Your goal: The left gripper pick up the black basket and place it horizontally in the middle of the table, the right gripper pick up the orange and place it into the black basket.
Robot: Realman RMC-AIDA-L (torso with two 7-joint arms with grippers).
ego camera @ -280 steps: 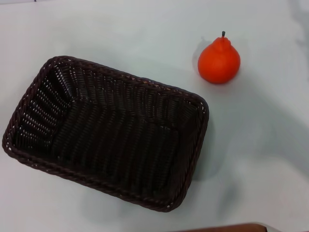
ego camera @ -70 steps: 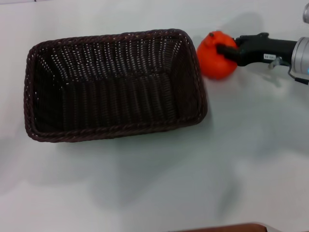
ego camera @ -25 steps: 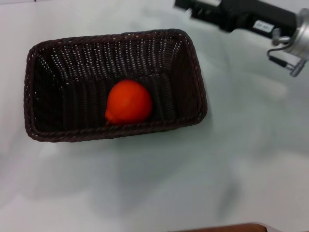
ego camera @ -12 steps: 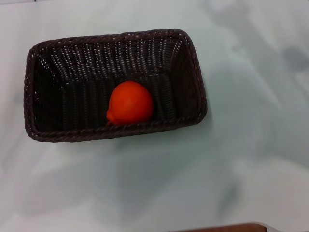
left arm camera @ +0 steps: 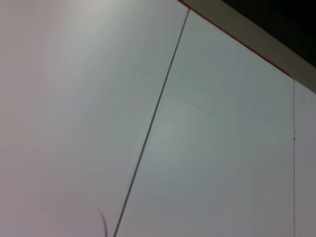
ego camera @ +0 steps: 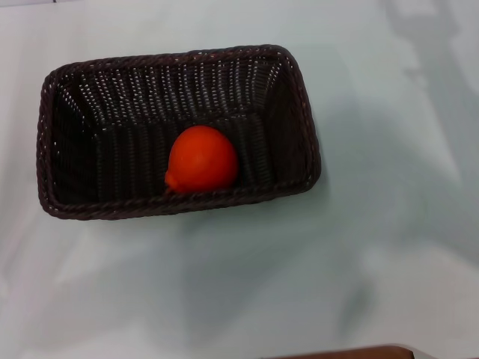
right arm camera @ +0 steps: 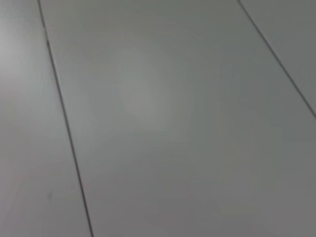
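The black basket (ego camera: 97,112) lies lengthwise across the white table (ego camera: 374,262), left of the middle in the head view. The orange (ego camera: 201,158) lies on its side inside the basket, against the near wall, its bump pointing to the near left. Neither gripper shows in the head view. The left wrist view and the right wrist view show only plain pale panels with thin seams, no fingers and no task objects.
A brown strip (ego camera: 352,351) shows at the near edge of the head view. A dark strip with a red line (left arm camera: 256,29) crosses one corner of the left wrist view.
One second ago the right gripper was already out of the head view. The orange and the basket have stayed where they were.
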